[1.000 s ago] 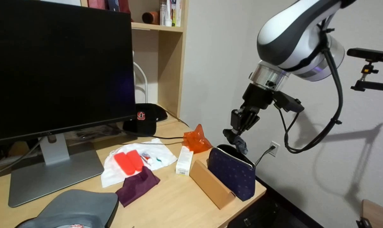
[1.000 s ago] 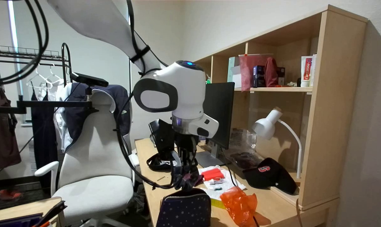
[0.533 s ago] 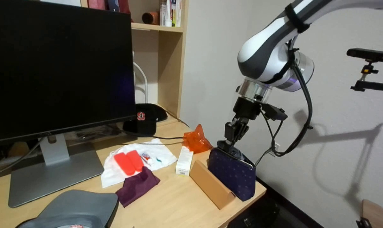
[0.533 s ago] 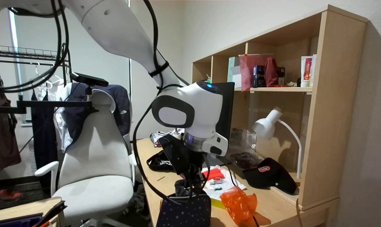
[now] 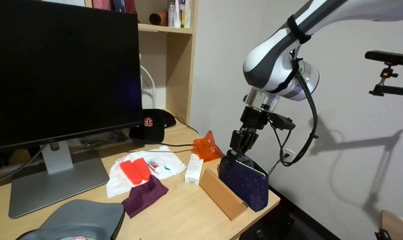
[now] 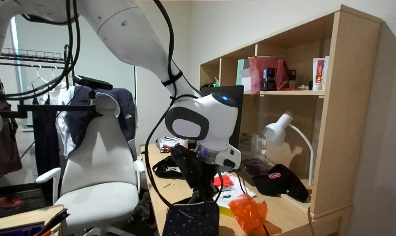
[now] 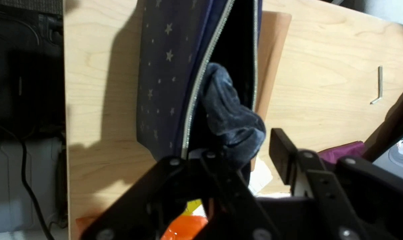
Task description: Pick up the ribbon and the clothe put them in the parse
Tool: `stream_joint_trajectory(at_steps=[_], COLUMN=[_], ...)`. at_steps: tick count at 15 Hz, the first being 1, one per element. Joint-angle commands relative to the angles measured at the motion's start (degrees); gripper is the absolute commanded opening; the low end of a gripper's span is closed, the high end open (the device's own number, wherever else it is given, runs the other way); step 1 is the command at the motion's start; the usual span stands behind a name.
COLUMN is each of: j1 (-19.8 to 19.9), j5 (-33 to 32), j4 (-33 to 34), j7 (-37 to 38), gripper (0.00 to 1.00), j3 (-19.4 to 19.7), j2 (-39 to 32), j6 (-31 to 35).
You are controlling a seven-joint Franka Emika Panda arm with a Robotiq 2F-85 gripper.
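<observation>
In an exterior view the arm [image 5: 271, 60] is seen entering at top right, its last links bent so the gripper [image 7: 238, 153] is pointed steeply down, slightly tilted, at the open top of the purse [image 5: 244, 186], w/ the tips partly hidden at the rim. Per the wrist view, the fingers [image 7: 283, 153] are parted partway: one is placed over the purse's mouth, one past the rim on the tan box [image 5: 221, 195] side, w/ a gap visible btw. the latter & the ribbon [image 7: 228, 110]. The ribbon is ungripped, lying partly in the mouth, partly across the rim in that view; whether it's touched by the former can't be told. The cloth [image 5: 144, 196] is spread, creased, on the table [image 5: 184, 213], well apart from the purse, touching the white sheet [image 5: 176, 163]; in the wrist view just a corner of it is caught. The purse's zip & dark inside are best seen there, as is a hex key [image 7: 379, 83]. In an exterior view the chair [image 6: 99, 200] & lamp [image 6: 278, 132] are shown, the tan box being hidden behind the purse.
</observation>
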State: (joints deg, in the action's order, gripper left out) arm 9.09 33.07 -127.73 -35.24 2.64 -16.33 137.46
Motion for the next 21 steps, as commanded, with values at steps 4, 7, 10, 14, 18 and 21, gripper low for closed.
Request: stream_joint_trajectory(at_steps=[4, 7, 10, 14, 18, 21], j1=[0.3, -0.9, -1.7, -2.8, -4.8, -6.9], j5=[-0.7, -1.2, -1.0, -1.0, -12.0, -21.8], j4=[-1.1, -3.0, -5.3, -8.9, -9.9, -5.5], j7=[0.5, 2.0, 4.1, 6.9, 20.0, 29.7], gripper=[0.93, 1.0, 1.0, 1.0, 1.0, 1.0], j3=[-2.5, -3.0, -3.0, -2.6, -2.1, -2.9], j2=[2.7, 5.8, 9.2, 13.5, 15.4, 13.2], j6=[0.9, 2.2, 4.0, 6.4, 1.7, -7.8])
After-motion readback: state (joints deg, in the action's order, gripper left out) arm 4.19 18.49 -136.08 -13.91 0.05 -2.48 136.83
